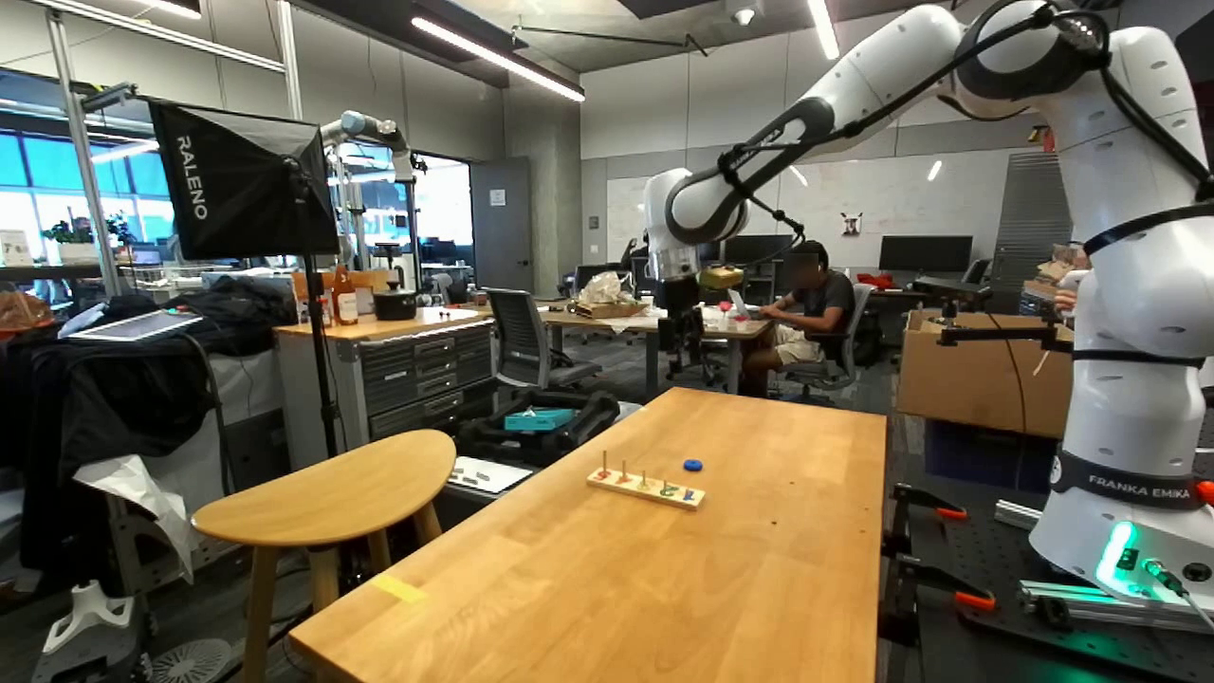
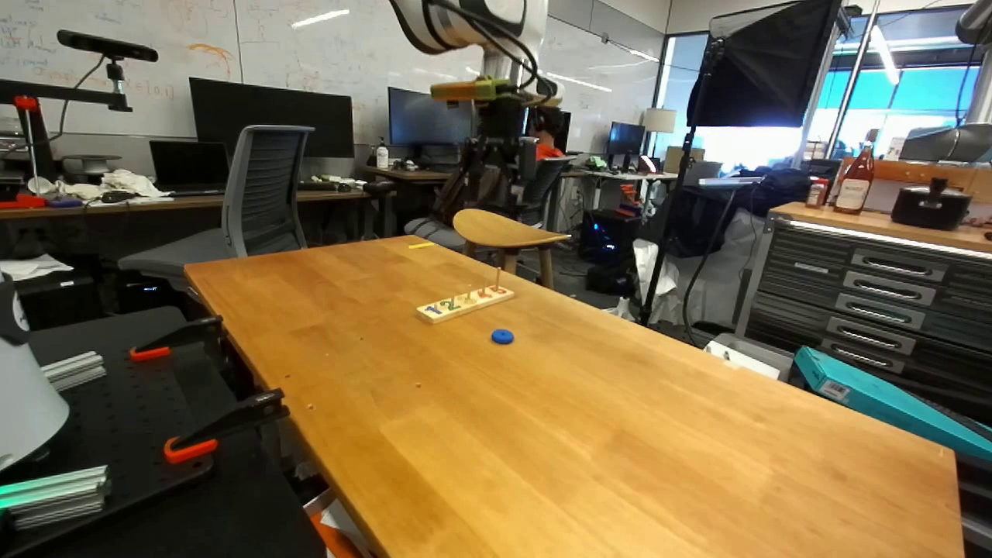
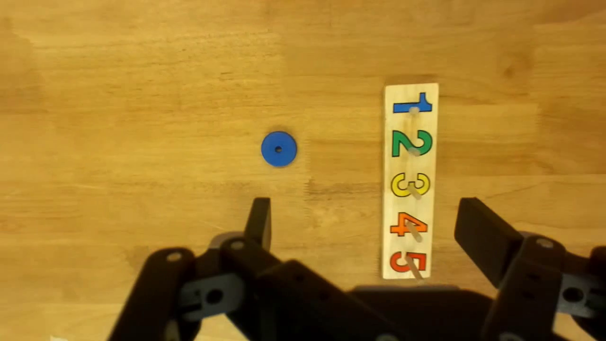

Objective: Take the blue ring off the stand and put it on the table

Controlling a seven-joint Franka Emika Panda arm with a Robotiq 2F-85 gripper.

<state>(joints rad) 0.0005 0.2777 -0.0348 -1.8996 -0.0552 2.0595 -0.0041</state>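
Note:
The blue ring lies flat on the wooden table beside the stand, apart from it. It shows in both exterior views. The stand is a pale wooden strip with numbers 1 to 5 and bare upright pegs, rising in height toward the 5. It also shows in both exterior views. My gripper is open with nothing between its fingers. It hangs well above the table, pointing down, and shows dark in an exterior view.
The wooden table carries the ring and stand. Black clamps with orange tips grip its edge on the robot's side. A wooden stool stands close to the opposite edge. A teal box sits beyond the table edge. A person sits in the background.

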